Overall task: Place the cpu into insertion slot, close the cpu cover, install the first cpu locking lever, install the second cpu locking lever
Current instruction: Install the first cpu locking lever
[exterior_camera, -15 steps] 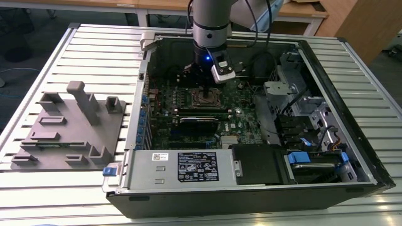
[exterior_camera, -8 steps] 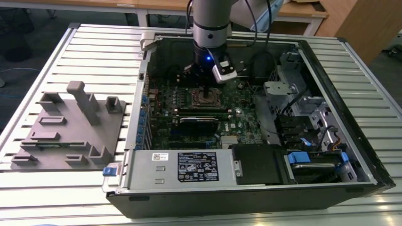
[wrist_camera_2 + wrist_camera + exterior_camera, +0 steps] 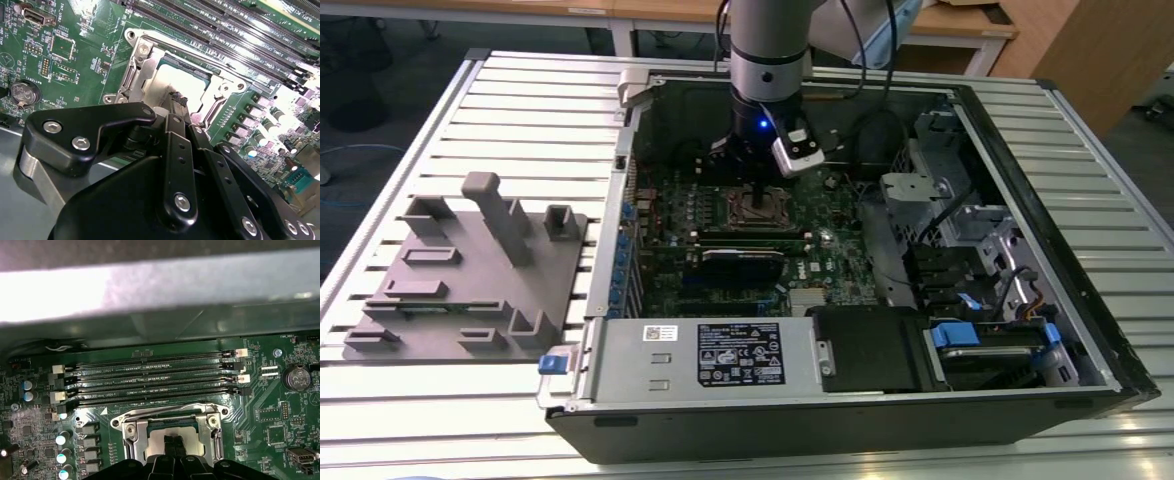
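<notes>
On the exterior view's left, a grey moulded plastic fixture tray [image 3: 467, 275] with upright posts lies on the slatted white metal table [image 3: 520, 90], just beside the open black computer case [image 3: 854, 420]. At the near end of the case sits the grey metal power supply box [image 3: 707, 352] with its white label.

Further right, in the middle of the green circuit board [image 3: 834, 265], the silver-grey robot arm [image 3: 767, 50] stands upright over the insertion slot [image 3: 754, 208], the small square socket. Its black gripper [image 3: 174, 442] reaches down onto the middle of the socket. In both wrist views the two fingertips [image 3: 176, 97] stand close together, touching, with their ends on or just above the dull silver-grey top of the cpu [image 3: 172, 82], which lies flat inside the socket. They hold nothing. The cpu cover [image 3: 134, 432], a thin dark-silver metal frame with a square cut-out, lies down flat around the chip. Beyond the socket run four long narrow black memory slots [image 3: 150, 377].

On the exterior view's right, grey metal drive cages [image 3: 961, 215] and a blue plastic latch [image 3: 958, 335] fill that side of the case.
</notes>
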Controlling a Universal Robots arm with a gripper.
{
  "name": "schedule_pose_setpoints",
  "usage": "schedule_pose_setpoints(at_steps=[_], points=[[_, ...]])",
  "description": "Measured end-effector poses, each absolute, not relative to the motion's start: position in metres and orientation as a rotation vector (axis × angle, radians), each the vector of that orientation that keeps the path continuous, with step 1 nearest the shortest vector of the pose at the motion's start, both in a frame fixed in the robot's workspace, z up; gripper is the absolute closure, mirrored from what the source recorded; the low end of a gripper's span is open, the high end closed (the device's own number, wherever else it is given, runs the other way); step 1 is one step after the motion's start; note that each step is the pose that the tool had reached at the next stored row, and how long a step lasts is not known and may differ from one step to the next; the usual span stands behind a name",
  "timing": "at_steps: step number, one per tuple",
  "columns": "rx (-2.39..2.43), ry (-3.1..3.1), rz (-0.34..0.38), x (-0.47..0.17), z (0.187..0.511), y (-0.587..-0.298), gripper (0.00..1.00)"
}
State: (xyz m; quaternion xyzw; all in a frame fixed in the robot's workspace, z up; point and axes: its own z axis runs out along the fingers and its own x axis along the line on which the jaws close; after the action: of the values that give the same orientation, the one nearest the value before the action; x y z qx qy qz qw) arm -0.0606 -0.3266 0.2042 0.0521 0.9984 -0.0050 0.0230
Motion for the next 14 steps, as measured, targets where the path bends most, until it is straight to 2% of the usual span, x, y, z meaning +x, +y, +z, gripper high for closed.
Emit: schedule_pose_setpoints(at_steps=[14], points=[[0.122, 3.093, -0.014, -0.0606, 0.2092, -0.3266, 0.9]])
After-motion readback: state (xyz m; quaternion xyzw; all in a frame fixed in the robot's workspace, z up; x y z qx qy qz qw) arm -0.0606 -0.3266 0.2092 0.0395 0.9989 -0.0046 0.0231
